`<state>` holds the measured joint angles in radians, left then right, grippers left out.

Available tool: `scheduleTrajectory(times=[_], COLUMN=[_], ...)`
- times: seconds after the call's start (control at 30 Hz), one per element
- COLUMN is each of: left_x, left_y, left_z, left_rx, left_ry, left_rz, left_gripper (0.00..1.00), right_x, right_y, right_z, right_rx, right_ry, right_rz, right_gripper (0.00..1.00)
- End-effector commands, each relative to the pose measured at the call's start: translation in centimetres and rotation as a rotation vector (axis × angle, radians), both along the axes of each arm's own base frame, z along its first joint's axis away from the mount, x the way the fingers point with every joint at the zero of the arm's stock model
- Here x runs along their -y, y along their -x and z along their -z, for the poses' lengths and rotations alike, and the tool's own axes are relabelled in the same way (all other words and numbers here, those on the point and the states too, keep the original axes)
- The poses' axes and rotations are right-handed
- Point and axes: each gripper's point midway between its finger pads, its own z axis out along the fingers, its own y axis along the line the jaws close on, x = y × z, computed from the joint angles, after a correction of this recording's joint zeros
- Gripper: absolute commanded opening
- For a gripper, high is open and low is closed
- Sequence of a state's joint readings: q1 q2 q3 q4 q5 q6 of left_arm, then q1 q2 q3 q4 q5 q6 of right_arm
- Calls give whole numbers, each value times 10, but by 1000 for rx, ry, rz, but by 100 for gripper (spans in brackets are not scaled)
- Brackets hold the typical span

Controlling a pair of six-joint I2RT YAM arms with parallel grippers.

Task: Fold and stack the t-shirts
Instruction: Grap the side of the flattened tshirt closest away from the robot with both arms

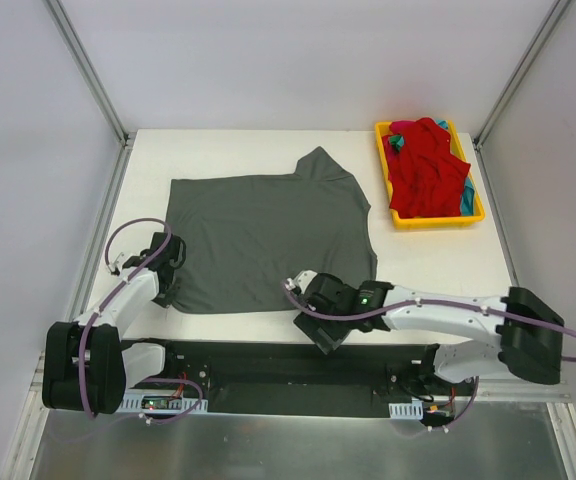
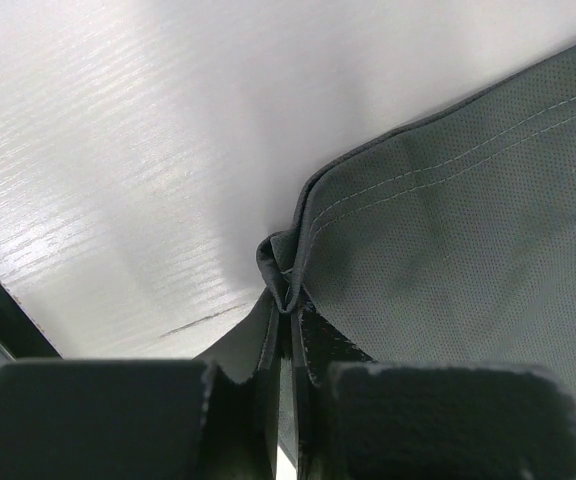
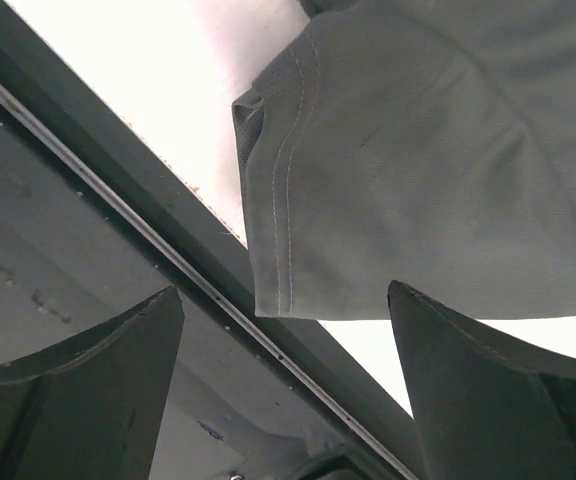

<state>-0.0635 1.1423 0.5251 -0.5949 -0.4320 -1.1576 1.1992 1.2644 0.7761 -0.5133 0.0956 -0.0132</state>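
The dark charcoal grey t-shirt [image 1: 268, 235] lies spread flat on the white table. My left gripper [image 1: 174, 280] is at its near left corner, shut on a bunched bit of the hem [image 2: 286, 275]; the gripper [image 2: 290, 318] shows close up in the left wrist view. My right gripper [image 1: 311, 318] is open at the shirt's near right corner. In the right wrist view the stitched corner [image 3: 368, 200] lies just beyond the open gripper [image 3: 288, 370], not between the fingers. The bright red t-shirt [image 1: 426, 170] is heaped in the tray, with bits of a teal one [image 1: 397, 142] under it.
The yellow plastic tray [image 1: 436, 222] stands at the far right of the table. The black base rail [image 1: 268, 365] runs along the table's near edge, right under my right gripper. White walls and metal posts enclose the table.
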Motion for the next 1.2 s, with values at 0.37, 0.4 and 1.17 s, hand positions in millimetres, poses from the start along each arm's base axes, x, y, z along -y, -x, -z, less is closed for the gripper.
scheduleTrajectory(times=[0.37, 0.4, 1.17], left_x=[-7, -7, -2], left_y=[2, 3, 20], left_z=[-8, -7, -35], left_rx=[25, 23, 107], left_ry=[-31, -29, 33], left_rz=[15, 6, -46], left_gripper=[0, 0, 0], right_x=[-12, -8, 14], right_y=[-9, -9, 16], right_z=[45, 47, -11], right_rx=[-24, -22, -19], right_ry=[162, 176, 105], right_rz=[70, 79, 34], right_gripper=[56, 50, 0])
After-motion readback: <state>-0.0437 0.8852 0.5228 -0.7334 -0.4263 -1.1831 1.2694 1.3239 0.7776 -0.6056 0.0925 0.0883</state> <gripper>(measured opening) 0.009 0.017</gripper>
